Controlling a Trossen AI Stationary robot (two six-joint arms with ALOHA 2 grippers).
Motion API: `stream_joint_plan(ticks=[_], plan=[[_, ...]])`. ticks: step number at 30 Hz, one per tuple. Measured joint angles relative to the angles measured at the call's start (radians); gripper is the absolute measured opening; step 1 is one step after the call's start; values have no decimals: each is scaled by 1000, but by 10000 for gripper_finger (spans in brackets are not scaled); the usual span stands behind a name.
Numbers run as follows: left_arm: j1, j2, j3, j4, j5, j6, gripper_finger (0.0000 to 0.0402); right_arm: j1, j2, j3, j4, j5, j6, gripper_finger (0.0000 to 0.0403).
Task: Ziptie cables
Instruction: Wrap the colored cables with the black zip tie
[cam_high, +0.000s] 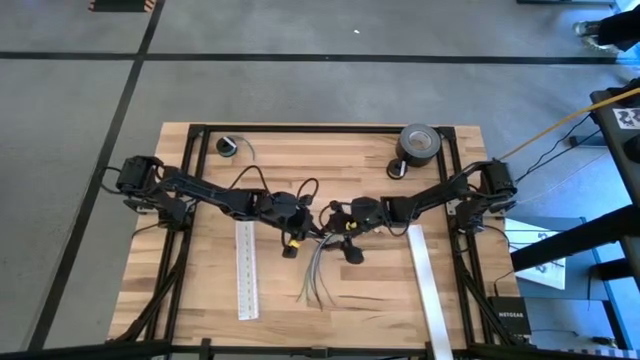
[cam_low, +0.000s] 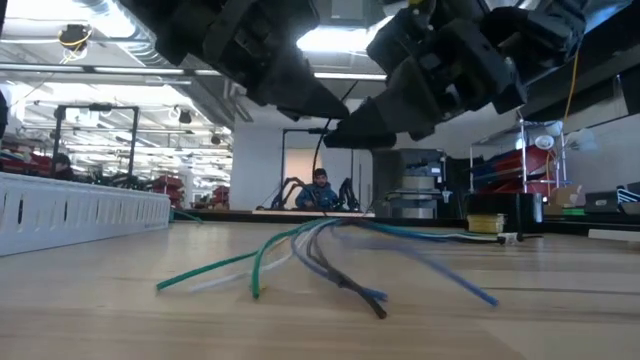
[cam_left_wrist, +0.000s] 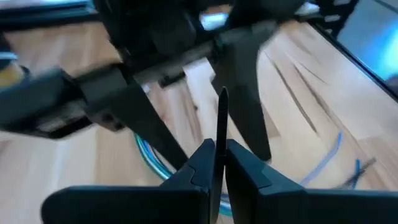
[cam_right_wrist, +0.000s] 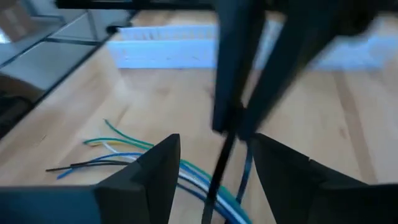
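Wood table (cam_high: 200, 300) mid-top | left gripper (cam_left_wrist: 214, 163) pinching ziptie (cam_left_wrist: 221, 118) | right gripper (cam_right_wrist: 214, 155) parted

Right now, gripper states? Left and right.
Left gripper: shut on a ziptie, above the cables.
Right gripper: open, fingers either side of the ziptie, gripping nothing.

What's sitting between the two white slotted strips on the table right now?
In the high view, between the left white strip and the right white strip lie the cables, fanned out on bare wood. Both hands meet just above them.
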Motion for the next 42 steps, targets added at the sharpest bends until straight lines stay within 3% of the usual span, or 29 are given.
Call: stream_joint_plan(ticks=[11,20,24,32,42], plan=[[30,23,0,62,80,37,8,-66,62,0,102,-230,-38,177],[31,23,0,66,102,40,8,-73,86,-1,170,-349,-53,49],[31,23,0,65,98,37,8,-75,86,-1,158,-344,-56,6],[31,23,0,50,27,-42,14,-72,85,0,120,-254,-50,1],[30,11,131,-264,-8,-165,111,-71,85,0,104,-224,-44,0]])
